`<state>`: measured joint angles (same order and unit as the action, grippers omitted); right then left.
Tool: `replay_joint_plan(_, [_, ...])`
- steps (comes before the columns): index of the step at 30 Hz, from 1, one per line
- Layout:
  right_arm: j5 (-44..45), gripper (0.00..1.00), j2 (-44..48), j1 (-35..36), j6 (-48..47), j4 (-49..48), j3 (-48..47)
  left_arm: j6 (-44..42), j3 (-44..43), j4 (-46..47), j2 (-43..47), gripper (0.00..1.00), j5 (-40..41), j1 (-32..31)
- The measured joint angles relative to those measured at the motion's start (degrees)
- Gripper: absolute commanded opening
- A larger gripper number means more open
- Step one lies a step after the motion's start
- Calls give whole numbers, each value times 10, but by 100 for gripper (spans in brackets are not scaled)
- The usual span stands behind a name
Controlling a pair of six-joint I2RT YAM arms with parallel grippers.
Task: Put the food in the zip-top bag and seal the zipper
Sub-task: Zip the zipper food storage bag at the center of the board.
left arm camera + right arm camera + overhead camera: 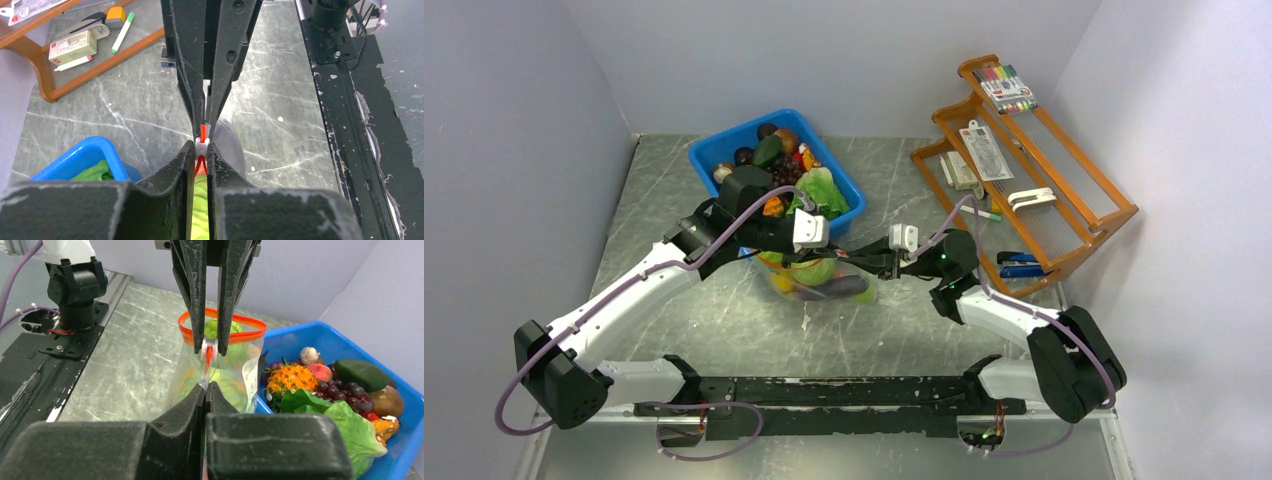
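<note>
The clear zip-top bag [822,280] hangs between both grippers just in front of the bin. Inside it are food pieces: a green cabbage-like ball [216,328], a purple eggplant [846,288] and a yellow piece [782,283]. Its red-orange zipper [240,337] forms an open loop at the mouth. My left gripper [201,146] is shut on the zipper's white slider [209,346]. My right gripper [206,386] faces it tip to tip, shut on the bag's edge at the end of the red strip. In the top view the left gripper [832,257] and the right gripper [866,265] meet over the bag.
A blue bin [849,186] behind the bag holds more toy food: lettuce [350,425], grapes, an orange spiky fruit and an avocado. An orange wooden rack [1064,215] with markers, boxes and a stapler stands at the right. The black base rail [824,392] runs along the near edge.
</note>
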<state>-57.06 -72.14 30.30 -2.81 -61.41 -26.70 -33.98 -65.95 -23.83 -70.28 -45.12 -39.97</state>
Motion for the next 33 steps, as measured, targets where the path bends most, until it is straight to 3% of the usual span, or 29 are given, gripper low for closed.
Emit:
replay_joint_plan(21, [1, 0, 20, -1, -13, 24, 6, -8, 9, -17, 15, 7, 41, -3])
replay_joint_plan(25, [-3, 17, 20, -1, -13, 36, 3, -8, 9, -18, 15, 7, 41, -3])
replay_joint_plan(33, [-4, 20, 22, 2, -38, 111, -40, -7, 9, -17, 13, 7, 35, -3])
